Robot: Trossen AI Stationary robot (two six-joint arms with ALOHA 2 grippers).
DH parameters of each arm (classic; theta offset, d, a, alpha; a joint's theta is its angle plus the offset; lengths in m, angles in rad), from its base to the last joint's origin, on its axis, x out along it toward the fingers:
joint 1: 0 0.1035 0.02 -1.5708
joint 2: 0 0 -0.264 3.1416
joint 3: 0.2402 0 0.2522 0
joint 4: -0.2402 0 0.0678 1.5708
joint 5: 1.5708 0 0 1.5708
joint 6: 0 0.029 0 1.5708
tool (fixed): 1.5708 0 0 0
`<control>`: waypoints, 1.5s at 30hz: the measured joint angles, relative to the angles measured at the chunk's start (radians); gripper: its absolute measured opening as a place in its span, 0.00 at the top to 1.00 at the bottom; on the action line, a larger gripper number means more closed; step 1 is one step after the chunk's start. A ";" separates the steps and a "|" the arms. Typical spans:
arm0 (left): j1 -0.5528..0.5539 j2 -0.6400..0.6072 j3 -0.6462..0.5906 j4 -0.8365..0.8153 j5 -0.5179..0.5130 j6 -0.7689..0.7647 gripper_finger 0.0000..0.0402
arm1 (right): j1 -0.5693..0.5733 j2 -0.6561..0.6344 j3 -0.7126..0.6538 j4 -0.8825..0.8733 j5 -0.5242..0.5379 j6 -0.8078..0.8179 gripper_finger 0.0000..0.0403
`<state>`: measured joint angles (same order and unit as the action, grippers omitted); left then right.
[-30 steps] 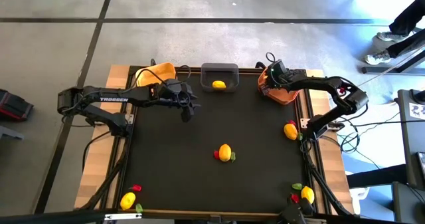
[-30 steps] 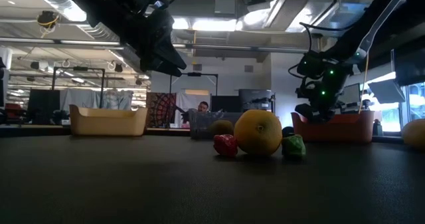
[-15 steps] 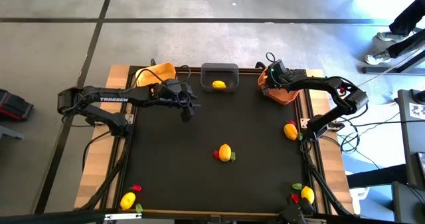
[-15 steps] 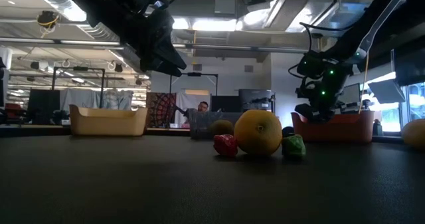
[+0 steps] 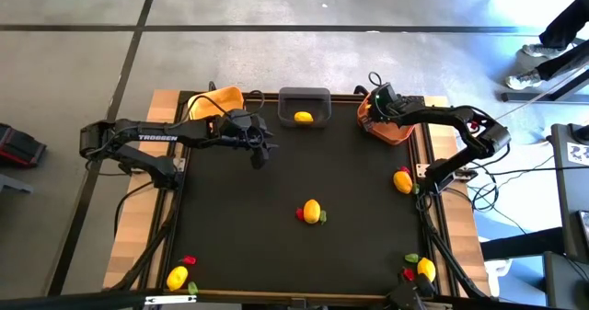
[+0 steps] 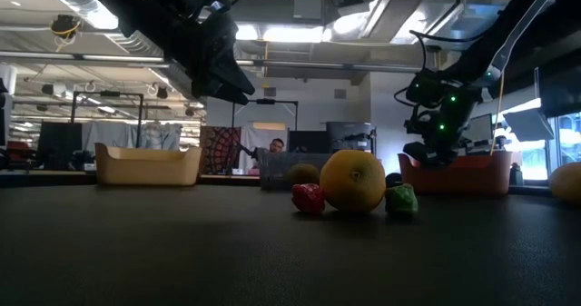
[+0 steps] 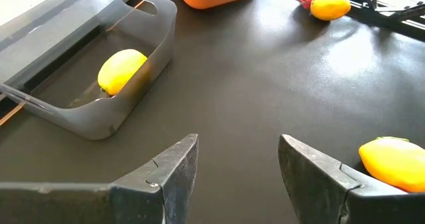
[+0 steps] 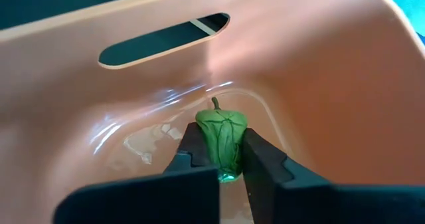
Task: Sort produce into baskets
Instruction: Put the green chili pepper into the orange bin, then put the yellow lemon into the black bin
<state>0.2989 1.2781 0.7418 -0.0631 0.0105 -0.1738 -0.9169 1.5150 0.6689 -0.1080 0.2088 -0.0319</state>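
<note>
My right gripper reaches down into the orange basket at the table's far right and is shut on a small green pepper piece. My left gripper hangs open above the mat, next to the dark grey basket, touching nothing. A yellow lemon rests on that basket's floor. The yellow-orange basket stands at the far left. At the table's middle a lemon lies on the mat, with a red piece and a green piece beside it. My right gripper pinches the green pepper piece by its two opposite sides between its two fingers. The fingers slant down into the orange basket from above. The pepper's stem end points away from the gripper. Its underside is hidden by the fingers, so whether it touches the basket floor cannot be told.
More produce lies on the black mat: a lemon at the right edge, a lemon and a red piece at the near left corner, and a lemon with small pieces at the near right corner. Bare mat lies between these groups.
</note>
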 joint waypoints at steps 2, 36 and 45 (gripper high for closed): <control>0.000 0.000 0.000 0.000 0.000 0.000 0.49 | 0.000 0.000 0.000 0.003 0.000 0.000 0.87; 0.000 0.000 0.000 0.000 0.000 -0.009 0.49 | 0.003 -0.325 0.000 -0.168 -0.233 -0.027 0.66; 0.000 0.000 0.000 0.000 0.000 -0.009 0.49 | 0.168 -0.438 0.000 -0.198 -0.352 -0.017 0.66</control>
<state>0.2987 1.2781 0.7418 -0.0634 0.0105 -0.1829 -0.7493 1.0773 0.6685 -0.3059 -0.1429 -0.0485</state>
